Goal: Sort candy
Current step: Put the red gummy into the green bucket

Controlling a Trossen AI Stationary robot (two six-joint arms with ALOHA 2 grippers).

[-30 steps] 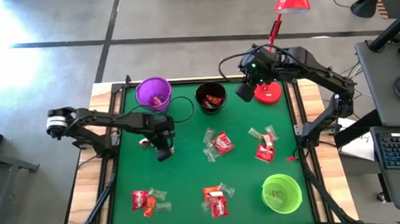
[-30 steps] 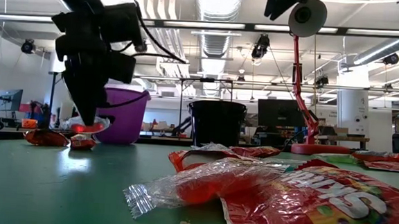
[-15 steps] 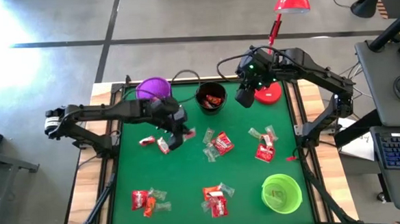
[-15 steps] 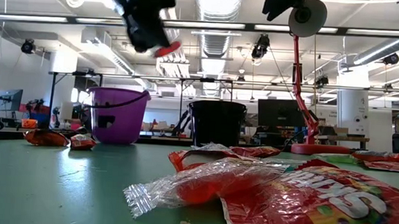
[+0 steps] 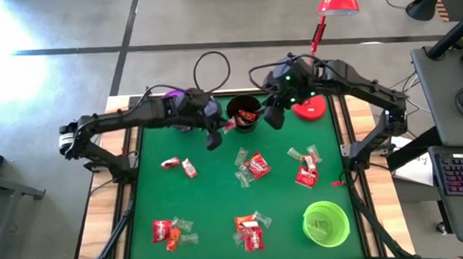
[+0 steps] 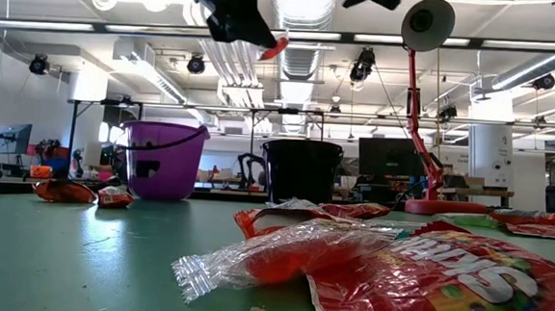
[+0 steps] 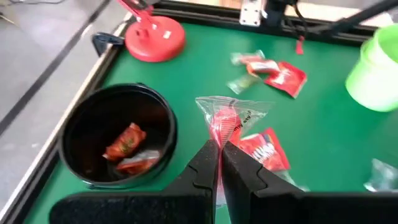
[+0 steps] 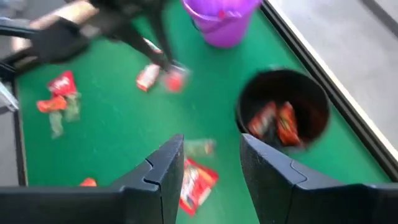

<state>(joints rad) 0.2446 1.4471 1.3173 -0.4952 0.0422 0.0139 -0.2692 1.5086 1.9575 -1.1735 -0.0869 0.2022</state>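
Green felt: covers the bench [image 5: 219,201], framed by a dark rail with wood strips outside it; the widest bare patch lies in the middle toward the near edge, between the sweet piles.
Left gripper [image 5: 214,140]: raised over the felt just beside the black cup [image 5: 244,113]; jaws pressed together, pinching one sweet [image 7: 229,119] in crinkly clear cellophane with red inside, held off the surface.
Right gripper [image 5: 272,116]: up beside the far side of the black cup, near the lamp base [image 5: 310,106]; jaws spread, nothing between them.
Cups: three, all round and open-topped. Purple cup [image 6: 164,158] near the far-left corner, partly hidden under the left arm from above; black cup at far centre; green cup [image 5: 326,223] near the front-right corner.
Black cup contents: two glossy orange-red wrapped sweets [image 7: 127,145] on its bottom.
Candy on felt: five loose clusters [image 5: 249,167], flat red packets mixed with clear greenish twists; exact piece count cannot be told.
Lamp: one, red, round flat base at the far-right edge, thin stem rising.
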